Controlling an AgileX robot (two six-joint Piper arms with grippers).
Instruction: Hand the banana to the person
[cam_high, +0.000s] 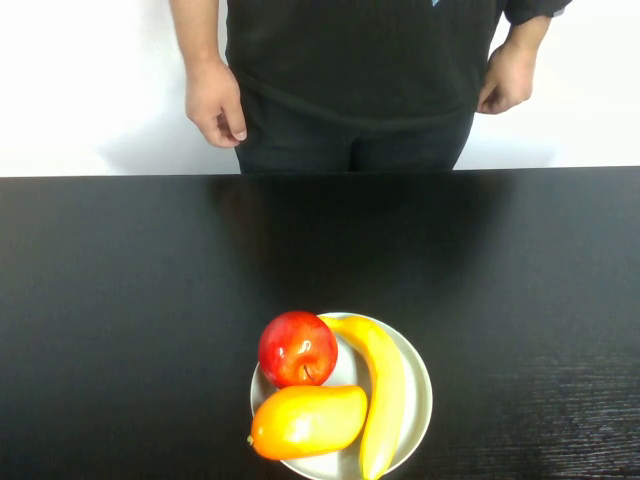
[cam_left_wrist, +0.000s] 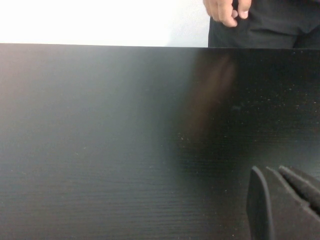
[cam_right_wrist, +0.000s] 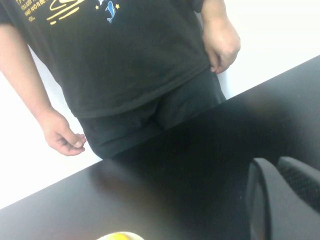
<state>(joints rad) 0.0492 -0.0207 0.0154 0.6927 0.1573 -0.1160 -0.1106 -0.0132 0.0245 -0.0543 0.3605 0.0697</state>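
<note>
Black table (cam_high: 120, 300), seemingly white wall (cam_high: 80, 80).

- The plate (cam_high: 420, 385) sits on the counter (cam_high: 120, 300) at its near edge, slightly right of centre.
- On the plate: the apple (cam_high: 297, 348) at far left, the mango (cam_high: 307, 421) near left, touching the apple; the banana (cam_high: 381, 392) along the right side, touching both.
- The person (cam_high: 350, 70) stands behind the counter's far edge.

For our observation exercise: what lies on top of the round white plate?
On the round white plate lie a red apple, an orange-yellow mango and a long yellow banana. The plate beneath them is partly visible. Neither gripper appears in the high view.
</note>
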